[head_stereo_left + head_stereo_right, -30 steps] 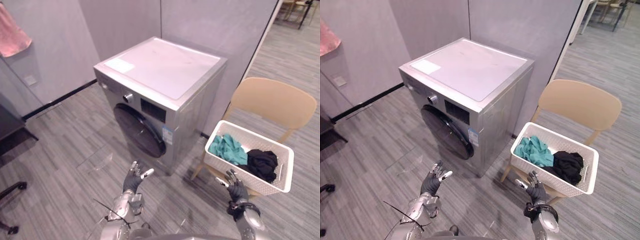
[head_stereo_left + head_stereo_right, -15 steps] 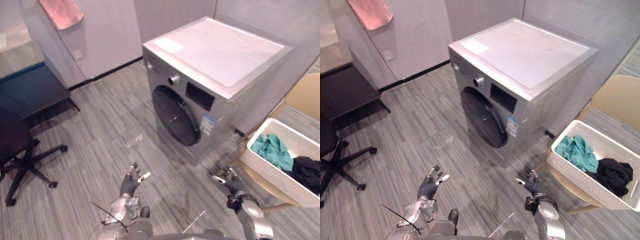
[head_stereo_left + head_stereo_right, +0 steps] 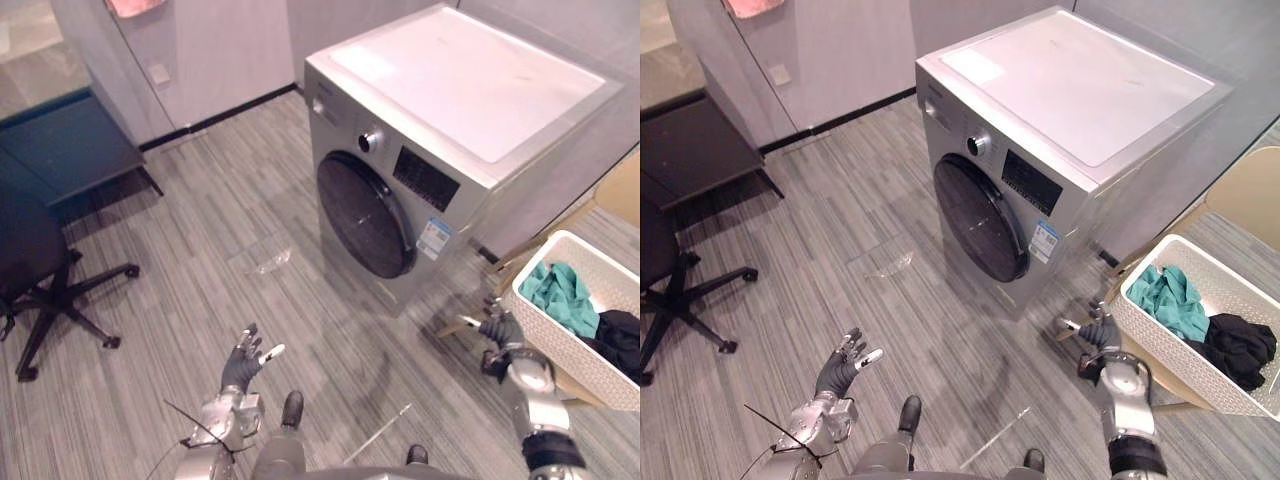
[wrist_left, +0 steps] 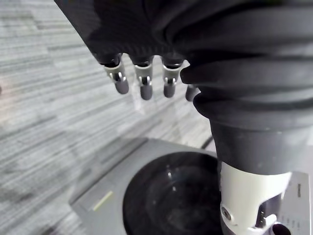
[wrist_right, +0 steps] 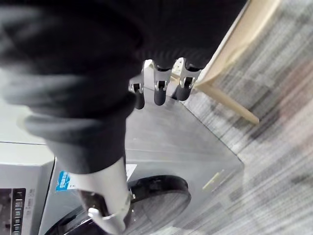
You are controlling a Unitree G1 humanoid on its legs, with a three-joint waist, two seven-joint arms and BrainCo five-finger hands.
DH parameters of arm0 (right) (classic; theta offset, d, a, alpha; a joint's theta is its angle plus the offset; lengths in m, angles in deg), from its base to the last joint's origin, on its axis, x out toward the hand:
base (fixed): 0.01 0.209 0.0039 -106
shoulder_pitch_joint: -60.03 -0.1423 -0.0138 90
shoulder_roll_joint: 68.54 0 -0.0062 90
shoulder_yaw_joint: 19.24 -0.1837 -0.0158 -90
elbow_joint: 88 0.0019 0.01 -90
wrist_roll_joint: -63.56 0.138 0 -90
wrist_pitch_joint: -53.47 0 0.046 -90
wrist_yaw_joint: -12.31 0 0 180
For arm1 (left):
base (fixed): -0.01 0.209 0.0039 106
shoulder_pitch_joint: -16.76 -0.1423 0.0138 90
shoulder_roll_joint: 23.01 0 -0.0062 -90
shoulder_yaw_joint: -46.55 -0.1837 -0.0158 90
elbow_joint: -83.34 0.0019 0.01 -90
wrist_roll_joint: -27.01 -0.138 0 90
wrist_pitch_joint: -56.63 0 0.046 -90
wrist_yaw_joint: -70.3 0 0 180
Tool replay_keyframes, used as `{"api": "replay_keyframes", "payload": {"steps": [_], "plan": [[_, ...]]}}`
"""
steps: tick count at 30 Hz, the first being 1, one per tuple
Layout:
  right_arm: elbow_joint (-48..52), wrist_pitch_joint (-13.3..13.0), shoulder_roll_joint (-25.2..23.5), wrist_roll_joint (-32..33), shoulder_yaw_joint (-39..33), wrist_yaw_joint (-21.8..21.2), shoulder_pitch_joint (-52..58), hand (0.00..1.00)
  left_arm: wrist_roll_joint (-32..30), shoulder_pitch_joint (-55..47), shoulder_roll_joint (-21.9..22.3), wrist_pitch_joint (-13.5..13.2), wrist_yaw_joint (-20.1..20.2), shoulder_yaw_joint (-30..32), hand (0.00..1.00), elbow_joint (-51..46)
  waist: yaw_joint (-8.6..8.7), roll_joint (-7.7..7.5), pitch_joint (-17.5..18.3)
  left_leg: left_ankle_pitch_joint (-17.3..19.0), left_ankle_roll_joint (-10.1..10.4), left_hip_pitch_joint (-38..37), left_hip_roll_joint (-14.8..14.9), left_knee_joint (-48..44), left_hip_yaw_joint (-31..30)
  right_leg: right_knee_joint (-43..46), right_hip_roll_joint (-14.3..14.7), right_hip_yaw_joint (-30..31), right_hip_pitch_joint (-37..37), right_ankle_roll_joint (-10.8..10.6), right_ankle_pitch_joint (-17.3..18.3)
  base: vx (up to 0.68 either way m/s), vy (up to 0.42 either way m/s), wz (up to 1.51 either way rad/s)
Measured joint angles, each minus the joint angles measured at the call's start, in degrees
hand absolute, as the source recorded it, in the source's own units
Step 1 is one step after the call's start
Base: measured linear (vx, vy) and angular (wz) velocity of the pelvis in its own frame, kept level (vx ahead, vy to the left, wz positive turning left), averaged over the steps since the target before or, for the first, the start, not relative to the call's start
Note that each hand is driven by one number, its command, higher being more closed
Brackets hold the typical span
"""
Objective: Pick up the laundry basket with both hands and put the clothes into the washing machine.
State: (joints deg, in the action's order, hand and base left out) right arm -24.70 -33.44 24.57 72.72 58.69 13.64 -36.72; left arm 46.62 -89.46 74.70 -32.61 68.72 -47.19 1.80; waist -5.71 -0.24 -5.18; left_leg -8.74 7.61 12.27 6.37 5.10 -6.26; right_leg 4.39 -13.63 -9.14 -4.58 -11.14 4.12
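We see the basket [image 3: 568, 346] resting on a beige chair [image 3: 1250, 195] to the right of the washer [image 3: 470, 90], with a teal garment [image 3: 560, 295] and a black garment [image 3: 620, 340] inside. The washer's round door [image 3: 362, 215] is closed. The right hand [image 3: 499, 329] hangs just beside the basket's near corner, fingers loosely spread and empty; we cannot tell if it touches. The left hand [image 3: 241, 368] hovers low over the floor, well apart from the basket, fingers spread and empty. An office chair [image 3: 40, 270] stands far left.
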Motion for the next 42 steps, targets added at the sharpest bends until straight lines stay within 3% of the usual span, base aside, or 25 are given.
{"api": "replay_keyframes", "payload": {"steps": [3,12,27,34,39,42], "plan": [[-1.1,-0.1,2.6,-0.8,1.1,-0.1,-3.8,0.0,0.0,0.0,-0.1,0.0,-0.1,0.0,0.0,0.0,-1.3,-0.22,-0.1,-0.4,-0.1,0.7,0.1,0.2,-0.3,-0.1,0.2,-0.1,-0.8,-0.1,-0.3,-0.01,0.0,0.03],[-10.3,-0.1,7.7,-0.3,6.3,0.0,-16.5,0.0,2.0,0.0,-0.3,-0.1,-1.3,-0.3,0.0,0.1,-3.04,-0.38,-2.0,-1.6,0.1,4.0,0.7,0.3,-2.6,-0.6,1.1,-2.1,-2.1,0.1,-0.8,-0.02,-0.007,0.11],[-20.2,-0.1,9.8,2.8,10.5,0.2,-30.7,0.0,2.6,0.4,-0.3,-1.2,-2.4,-0.6,0.0,-1.6,-4.71,-0.6,-6.9,-3.1,0.1,7.9,0.6,0.2,-5.7,-0.5,1.6,-5.0,-3.9,0.1,-1.0,-0.01,0.008,0.1],[-23.0,-0.1,12.4,4.3,10.4,3.2,-38.6,0.0,3.5,1.6,-0.2,-1.3,-3.7,-0.5,0.0,-2.1,-6.21,-0.63,-8.6,-3.5,0.0,9.9,0.5,0.2,-6.2,-0.5,1.6,-5.4,-5.6,0.0,-1.1,0.0,0.011,0.02],[-27.6,-0.3,13.2,4.2,10.9,3.7,-44.8,0.0,4.6,1.6,0.1,-1.9,-3.9,-0.5,0.0,-3.8,-6.38,-0.56,-12.4,-3.5,0.1,10.4,0.6,0.0,-6.2,-0.5,1.7,-5.3,-6.0,-0.1,-1.5,-0.01,0.009,-0.01],[-31.2,-0.4,14.3,3.6,10.9,3.8,-47.9,0.0,5.1,1.7,0.2,-2.4,-4.0,-0.5,0.0,-4.2,-7.5,-0.39,-13.7,-3.6,-0.1,12.6,0.6,-0.1,-6.4,-0.6,1.8,-5.3,-8.0,-0.3,-2.1,-0.04,0.036,-0.01]]}}
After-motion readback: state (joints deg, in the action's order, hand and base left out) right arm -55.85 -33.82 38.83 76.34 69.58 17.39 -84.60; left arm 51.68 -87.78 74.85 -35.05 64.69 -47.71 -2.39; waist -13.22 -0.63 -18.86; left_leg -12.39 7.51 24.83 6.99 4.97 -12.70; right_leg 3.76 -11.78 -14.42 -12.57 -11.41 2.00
